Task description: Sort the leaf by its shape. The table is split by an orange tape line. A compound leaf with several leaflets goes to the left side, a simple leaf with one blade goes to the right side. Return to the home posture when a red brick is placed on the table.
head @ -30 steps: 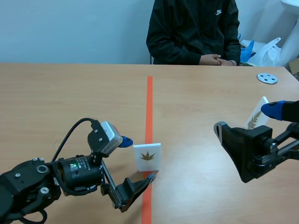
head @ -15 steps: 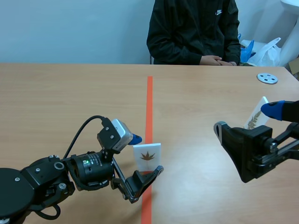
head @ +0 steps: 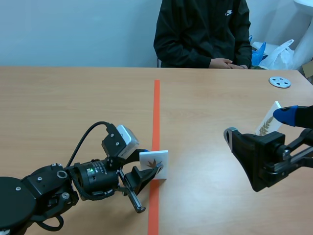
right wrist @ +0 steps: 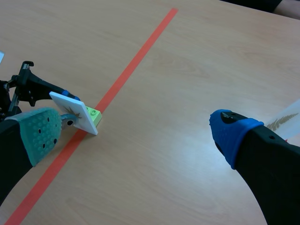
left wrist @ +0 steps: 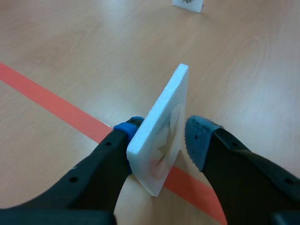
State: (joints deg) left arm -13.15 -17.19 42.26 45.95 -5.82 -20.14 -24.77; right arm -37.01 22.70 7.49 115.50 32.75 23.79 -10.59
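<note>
The left hand [left wrist: 157,133] is clenched on a small white leaf card [head: 159,157], with one blue pad [left wrist: 127,128] on its back and the other on its front. The card has a brown leaf on it, pointy like a star. It sits in the lower middle of the view, right on the orange tape line [head: 156,103], and it leans a little. A small yellow-green block [right wrist: 94,115] is at its foot. The left arm [head: 58,188] lies low in the lower left corner. Over on the right edge, the right hand [right wrist: 136,132] is released, its fingers far apart, and it grasps nothing. A second white card [head: 268,121] stands just beside its blue-tipped finger, with a thin feathery leaf on it. At the top, a person in a black jacket [head: 203,32] sits across the wooden surface [head: 73,98] with hands [head: 226,62] together. Near the upper right corner are a grey disc [head: 279,82] and a white bag [head: 279,53].
</note>
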